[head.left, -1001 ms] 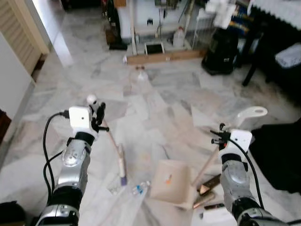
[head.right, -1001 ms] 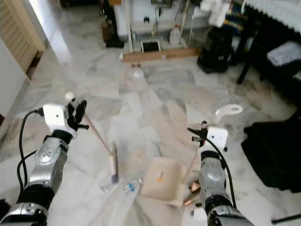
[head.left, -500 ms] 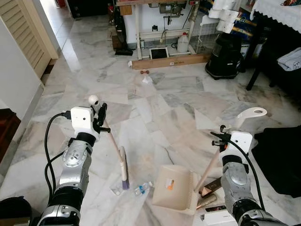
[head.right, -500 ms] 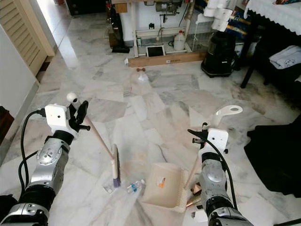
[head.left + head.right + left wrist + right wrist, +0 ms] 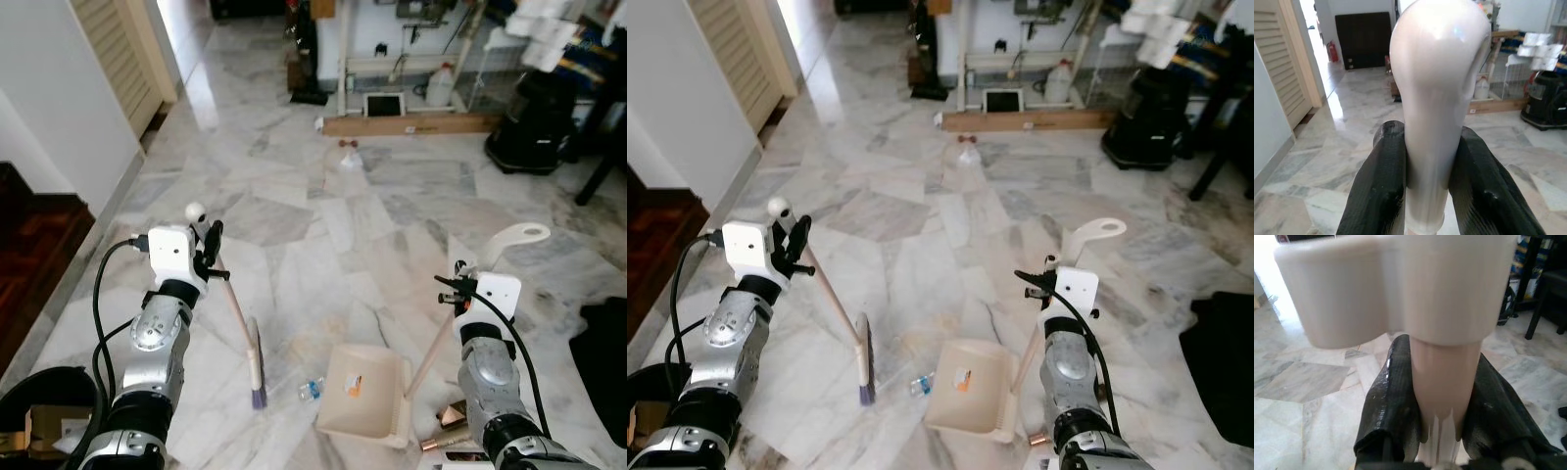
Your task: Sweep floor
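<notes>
My left gripper (image 5: 208, 257) is shut on the top of a pale broom handle (image 5: 233, 310); its white knob (image 5: 1437, 63) stands between the black fingers (image 5: 1382, 196). The broom head (image 5: 257, 364) rests on the marble floor. A small plastic bottle (image 5: 310, 388) lies just right of the bristles. My right gripper (image 5: 460, 290) is shut on the handle of a cream dustpan (image 5: 364, 392), whose pan sits flat on the floor right of the bottle. The dustpan's white looped grip (image 5: 1396, 284) fills the right wrist view above the fingers (image 5: 1388, 401).
A white wall (image 5: 59, 108) and dark wooden step (image 5: 29, 245) lie to the left. A black bin (image 5: 39, 411) sits at lower left. A workbench frame (image 5: 411, 88), black vacuum (image 5: 534, 127) and dark cloth (image 5: 607, 343) are ahead and right. Small litter (image 5: 449, 421) lies by the dustpan.
The camera has swung left, so the wall and dark step now show. Broom and dustpan stay gripped and keep roughly the same places beside the bottle.
</notes>
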Tool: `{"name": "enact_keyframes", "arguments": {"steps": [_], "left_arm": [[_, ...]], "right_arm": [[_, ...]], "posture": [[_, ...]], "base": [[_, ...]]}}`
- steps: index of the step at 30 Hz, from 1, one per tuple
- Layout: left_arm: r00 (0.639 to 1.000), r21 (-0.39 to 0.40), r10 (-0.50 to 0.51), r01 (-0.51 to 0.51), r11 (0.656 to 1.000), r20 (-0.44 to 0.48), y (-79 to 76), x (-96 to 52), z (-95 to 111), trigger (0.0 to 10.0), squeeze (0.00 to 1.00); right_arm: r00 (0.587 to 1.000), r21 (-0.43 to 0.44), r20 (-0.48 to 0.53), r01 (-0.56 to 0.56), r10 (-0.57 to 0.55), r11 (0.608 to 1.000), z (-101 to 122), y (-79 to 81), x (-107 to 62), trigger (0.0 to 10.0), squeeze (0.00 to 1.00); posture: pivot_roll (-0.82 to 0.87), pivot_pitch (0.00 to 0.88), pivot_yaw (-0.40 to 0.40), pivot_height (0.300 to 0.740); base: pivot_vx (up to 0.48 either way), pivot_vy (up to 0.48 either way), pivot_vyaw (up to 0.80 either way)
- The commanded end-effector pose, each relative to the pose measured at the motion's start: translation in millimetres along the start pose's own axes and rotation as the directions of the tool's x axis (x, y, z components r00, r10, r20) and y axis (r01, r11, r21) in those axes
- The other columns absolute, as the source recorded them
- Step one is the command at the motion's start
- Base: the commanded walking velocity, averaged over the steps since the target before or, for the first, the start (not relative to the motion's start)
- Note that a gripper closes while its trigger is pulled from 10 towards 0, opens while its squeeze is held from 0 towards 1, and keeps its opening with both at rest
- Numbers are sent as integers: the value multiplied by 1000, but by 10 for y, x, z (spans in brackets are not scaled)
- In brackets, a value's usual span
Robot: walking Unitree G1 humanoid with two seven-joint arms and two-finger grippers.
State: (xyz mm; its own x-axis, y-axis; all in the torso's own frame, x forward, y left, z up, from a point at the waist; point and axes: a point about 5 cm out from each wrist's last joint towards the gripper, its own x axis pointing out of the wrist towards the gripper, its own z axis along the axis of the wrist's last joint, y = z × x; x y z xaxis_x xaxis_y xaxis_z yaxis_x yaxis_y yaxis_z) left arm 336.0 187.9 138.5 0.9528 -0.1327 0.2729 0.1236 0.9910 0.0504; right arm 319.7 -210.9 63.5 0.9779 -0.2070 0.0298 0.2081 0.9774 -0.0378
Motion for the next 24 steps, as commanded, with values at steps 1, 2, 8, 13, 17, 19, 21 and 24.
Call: {"name": "enact_keyframes", "arguments": {"steps": [1,2,8,13,17,19,21,24], "left_arm": [[998,17,-4,3,1000,57,15,59,133,10000,0],[998,17,-4,3,1000,57,14,58,134,10000,0],[998,20,-7,5,1000,57,10,59,138,10000,0],[998,23,-7,5,1000,61,12,60,142,10000,0],[998,23,-4,2,1000,65,13,61,147,10000,0],[998,24,-4,2,1000,66,13,61,149,10000,0],[998,23,-4,2,1000,66,14,62,150,10000,0],[998,25,-8,7,1000,64,17,56,150,10000,0]], "right_arm": [[1000,3,20,-3,3,1000,47,8,26,10000,0],[1000,4,20,-3,3,1000,46,8,26,10000,0],[1000,9,16,-6,6,1000,41,11,24,10000,0],[1000,13,15,-5,5,1000,40,15,23,10000,0],[1000,14,14,-8,8,1000,38,18,23,10000,0],[1000,14,14,-9,9,1000,37,19,22,10000,0],[1000,14,14,-9,9,1000,38,20,23,10000,0],[1000,15,15,-10,9,1000,38,22,22,10000,0]], "posture": [[52,74,46,740],[52,74,47,740],[52,74,46,740],[52,74,46,740],[52,74,46,740],[52,74,46,740],[52,75,46,740],[52,76,46,740]], "base": [[251,0,0],[259,0,0],[282,0,0],[241,0,0],[0,0,0],[0,0,0],[0,0,0],[0,0,0]]}}
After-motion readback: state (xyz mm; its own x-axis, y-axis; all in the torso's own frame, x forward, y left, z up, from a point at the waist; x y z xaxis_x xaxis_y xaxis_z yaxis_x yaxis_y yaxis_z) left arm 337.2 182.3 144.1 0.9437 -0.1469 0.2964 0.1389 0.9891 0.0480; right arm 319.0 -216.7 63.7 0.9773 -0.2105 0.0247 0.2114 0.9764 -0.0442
